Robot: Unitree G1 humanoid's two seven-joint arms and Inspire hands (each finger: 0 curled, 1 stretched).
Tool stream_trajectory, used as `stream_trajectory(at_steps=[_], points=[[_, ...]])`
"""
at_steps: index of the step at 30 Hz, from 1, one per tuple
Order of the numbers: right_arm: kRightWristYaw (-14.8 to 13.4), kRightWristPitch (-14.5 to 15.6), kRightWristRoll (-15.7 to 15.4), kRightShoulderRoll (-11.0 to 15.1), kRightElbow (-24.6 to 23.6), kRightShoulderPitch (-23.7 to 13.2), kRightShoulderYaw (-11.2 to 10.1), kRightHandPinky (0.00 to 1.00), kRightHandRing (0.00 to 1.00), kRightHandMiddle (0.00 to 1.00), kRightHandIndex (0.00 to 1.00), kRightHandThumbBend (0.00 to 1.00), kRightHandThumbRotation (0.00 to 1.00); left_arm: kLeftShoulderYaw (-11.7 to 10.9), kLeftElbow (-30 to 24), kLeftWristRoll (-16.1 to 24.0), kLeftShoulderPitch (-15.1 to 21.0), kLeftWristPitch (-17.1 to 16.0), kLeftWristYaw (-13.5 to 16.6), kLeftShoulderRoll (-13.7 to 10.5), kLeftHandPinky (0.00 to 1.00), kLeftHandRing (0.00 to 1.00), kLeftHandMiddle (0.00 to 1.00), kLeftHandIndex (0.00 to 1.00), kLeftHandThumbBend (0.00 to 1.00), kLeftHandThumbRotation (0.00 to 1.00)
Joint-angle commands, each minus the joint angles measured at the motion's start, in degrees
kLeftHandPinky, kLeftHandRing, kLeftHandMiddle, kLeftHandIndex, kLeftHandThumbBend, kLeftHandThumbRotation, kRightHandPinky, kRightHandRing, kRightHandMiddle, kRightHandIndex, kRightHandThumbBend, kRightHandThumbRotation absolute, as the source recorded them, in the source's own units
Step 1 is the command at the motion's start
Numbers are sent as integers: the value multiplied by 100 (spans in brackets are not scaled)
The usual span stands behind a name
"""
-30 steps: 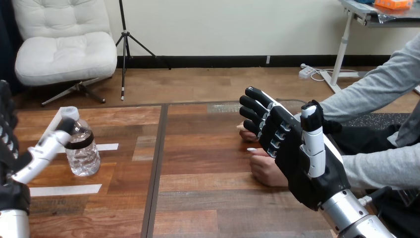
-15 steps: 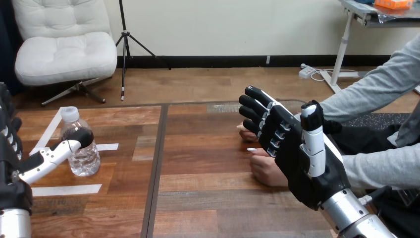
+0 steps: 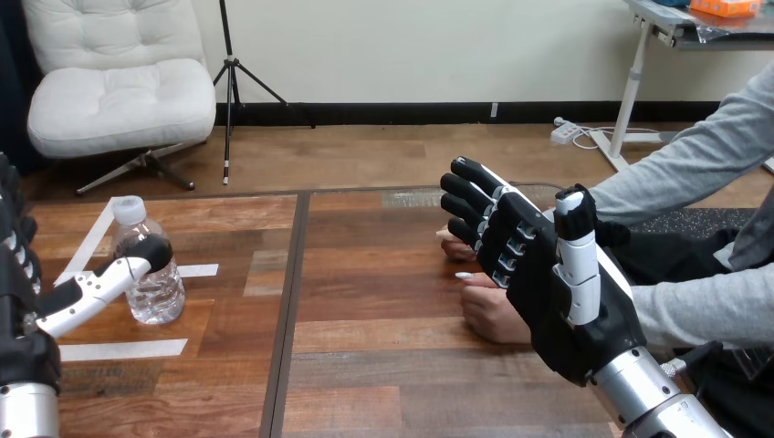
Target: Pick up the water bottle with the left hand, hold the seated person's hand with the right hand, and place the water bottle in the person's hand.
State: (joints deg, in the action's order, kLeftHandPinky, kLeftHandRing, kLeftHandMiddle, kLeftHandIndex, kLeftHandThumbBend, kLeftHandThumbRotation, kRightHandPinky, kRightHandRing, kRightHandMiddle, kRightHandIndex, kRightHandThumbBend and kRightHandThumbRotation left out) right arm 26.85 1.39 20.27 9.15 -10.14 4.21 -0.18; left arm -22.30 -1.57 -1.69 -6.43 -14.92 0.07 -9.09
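- The left arm comes up from the bottom left corner, and the left hand sits at the view's left edge.
- Its fingers stand upright along that edge, well left of the bottle and not round it.
- Its thumb stretches out straight to the right, with the black tip lying across the front of the bottle just under the neck. The hand is open and grips nothing.
- The bottle stands upright on the table at the left, cap on, between two white tape strips.
- The right arm rises from the bottom right corner, with the right hand lifted above the table.
- Its fingers are spread, lightly bent and pointing up and left. The thumb stands upright, and the hand holds nothing.
- The person's hand rests on the table, partly hidden behind the right hand. I cannot tell whether the two touch.
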Motion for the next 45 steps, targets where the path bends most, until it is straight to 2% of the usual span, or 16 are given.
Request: stream_trajectory(at_steps=[1,14,25,35,45], points=[[-19,-10,49,5,-296,-213,-6,100,96,94,92,93,100,154,-194,63,241,20,-21,-156,99,100,100,100,100,0],[-22,7,40,14,-300,-236,-7,100,96,93,92,94,100,294,29,73,446,319,-114,-247,100,100,100,100,100,0],[3,-12,45,11,-278,-261,-5,100,96,93,92,94,100,428,279,198,728,748,-154,-406,100,100,100,100,100,1],[-5,-40,24,3,-264,-275,-5,100,95,93,91,94,100,511,793,291,1092,725,-117,-491,100,100,100,100,100,2],[13,-27,53,8,-245,-302,-23,100,96,93,91,93,100,595,1279,344,1416,677,-52,-539,100,100,100,100,100,8]])
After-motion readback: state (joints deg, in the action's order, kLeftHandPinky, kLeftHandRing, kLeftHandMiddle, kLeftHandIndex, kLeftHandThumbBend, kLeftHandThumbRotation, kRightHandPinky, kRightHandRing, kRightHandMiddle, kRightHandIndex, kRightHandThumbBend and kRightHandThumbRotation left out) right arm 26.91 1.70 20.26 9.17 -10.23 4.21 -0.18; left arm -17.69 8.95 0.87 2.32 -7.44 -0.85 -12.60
